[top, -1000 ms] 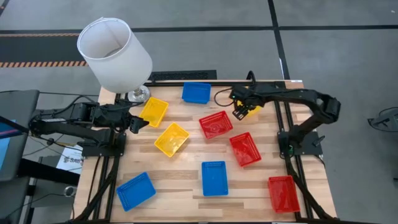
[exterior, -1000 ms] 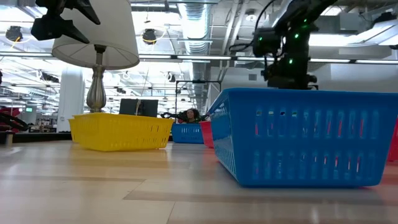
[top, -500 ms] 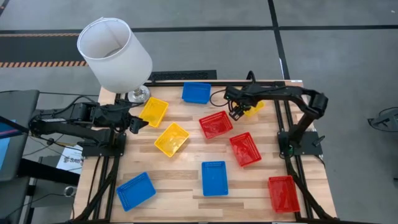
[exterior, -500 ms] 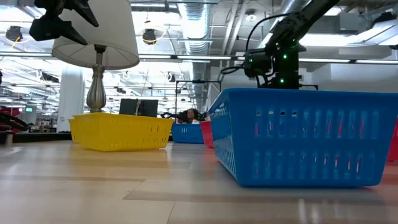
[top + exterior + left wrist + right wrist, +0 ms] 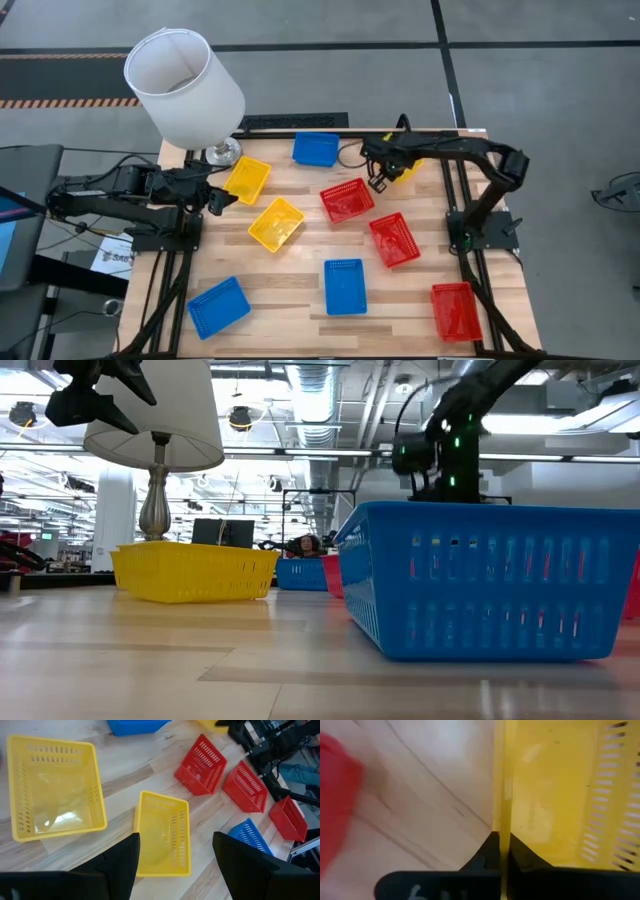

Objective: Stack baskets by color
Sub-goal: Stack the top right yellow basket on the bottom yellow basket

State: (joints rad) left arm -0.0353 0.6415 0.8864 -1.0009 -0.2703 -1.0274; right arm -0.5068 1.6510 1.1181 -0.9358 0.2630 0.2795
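Observation:
My right gripper (image 5: 381,182) is at the table's far right, shut on a yellow basket (image 5: 408,169) that my arm mostly hides from above. In the right wrist view the basket (image 5: 555,795) fills the right half of the frame. Two more yellow baskets (image 5: 247,178) (image 5: 276,223) rest on their bottoms at the left. My left gripper (image 5: 218,197) hangs open just left of them, touching nothing. Red baskets (image 5: 346,200) (image 5: 393,240) (image 5: 455,311) and blue baskets (image 5: 316,149) (image 5: 345,286) (image 5: 218,305) lie spread over the table. My right gripper pinches the yellow basket's wall on the side toward the red basket, at its rim (image 5: 502,815). One finger (image 5: 520,855) is inside the basket and one (image 5: 482,856) outside. The fingers come from above, pointing down. The basket is being lifted off the table.
A white lampshade (image 5: 183,85) on a metal stand overhangs the far left corner. In the low view a blue basket (image 5: 490,585) blocks the sight of my right gripper's fingers. Bare wood shows at the table's near middle (image 5: 285,290).
My right gripper has moved a little toward the table's left and down, and has shut on the wall of the yellow basket.

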